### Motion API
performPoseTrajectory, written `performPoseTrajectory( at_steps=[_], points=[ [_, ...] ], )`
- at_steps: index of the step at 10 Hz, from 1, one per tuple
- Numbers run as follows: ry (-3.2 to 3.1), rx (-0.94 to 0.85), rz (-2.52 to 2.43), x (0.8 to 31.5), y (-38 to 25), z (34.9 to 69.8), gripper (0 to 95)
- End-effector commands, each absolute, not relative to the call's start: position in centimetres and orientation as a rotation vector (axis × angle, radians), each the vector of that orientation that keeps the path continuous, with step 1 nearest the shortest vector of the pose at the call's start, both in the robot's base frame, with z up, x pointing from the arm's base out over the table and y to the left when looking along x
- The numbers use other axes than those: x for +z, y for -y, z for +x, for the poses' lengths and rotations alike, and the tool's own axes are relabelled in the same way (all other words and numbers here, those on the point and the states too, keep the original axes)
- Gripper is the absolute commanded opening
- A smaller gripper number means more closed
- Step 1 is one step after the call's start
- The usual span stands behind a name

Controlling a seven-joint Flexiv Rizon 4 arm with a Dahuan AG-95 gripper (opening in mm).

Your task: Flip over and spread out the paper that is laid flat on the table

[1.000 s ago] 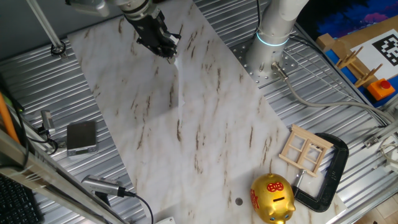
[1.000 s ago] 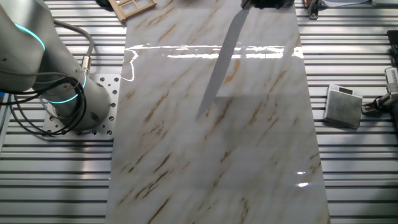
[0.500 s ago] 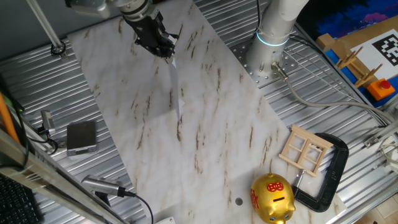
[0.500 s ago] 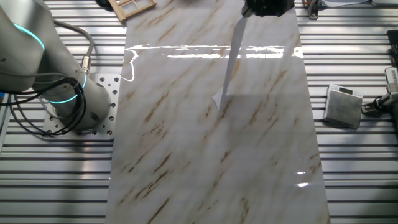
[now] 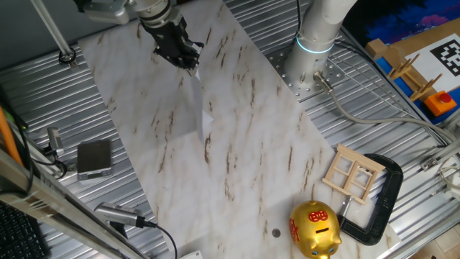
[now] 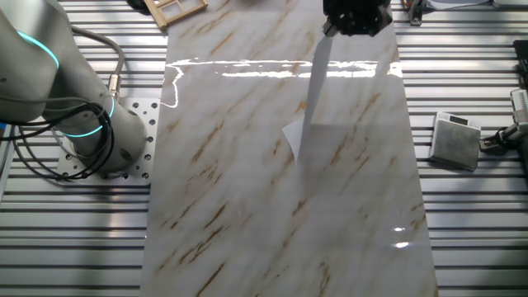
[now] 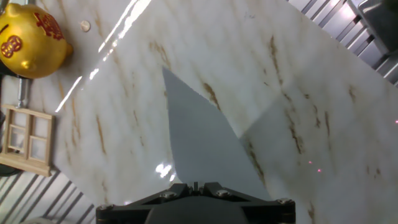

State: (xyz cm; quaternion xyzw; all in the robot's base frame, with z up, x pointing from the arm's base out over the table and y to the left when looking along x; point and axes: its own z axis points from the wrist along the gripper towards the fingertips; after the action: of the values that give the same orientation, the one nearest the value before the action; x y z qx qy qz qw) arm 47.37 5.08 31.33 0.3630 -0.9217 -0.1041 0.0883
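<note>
the paper [image 6: 312,99] hangs by its top edge from the pincer [image 6: 356,18], clenched on it, and it has swung round since a second ago: then edge-on and slanting, now broader with a lower corner jutting out. its bottom seems to just touch the worktop [image 6: 247,206], though glare blurs this. so the flip looks about halfway; laying it down and spreading remain.

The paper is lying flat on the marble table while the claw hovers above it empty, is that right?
Not quite. The paper isn't flat: the claw pinches its top edge, so the sheet hangs down with only its lower end near the marble table. The other fixed view shows this.
</note>
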Motion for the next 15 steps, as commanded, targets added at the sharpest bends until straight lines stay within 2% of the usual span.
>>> performPoseTrajectory(
  at_steps=[1,10,15],
  points=[
    [2.746,-0.307,1.093,30.8,-4.8,47.6,0.0],
    [2.753,-0.284,1.173,28.6,-4.0,48.3,0.0],
    [2.755,-0.249,1.174,28.4,-4.0,48.3,0.0]
  ],
)
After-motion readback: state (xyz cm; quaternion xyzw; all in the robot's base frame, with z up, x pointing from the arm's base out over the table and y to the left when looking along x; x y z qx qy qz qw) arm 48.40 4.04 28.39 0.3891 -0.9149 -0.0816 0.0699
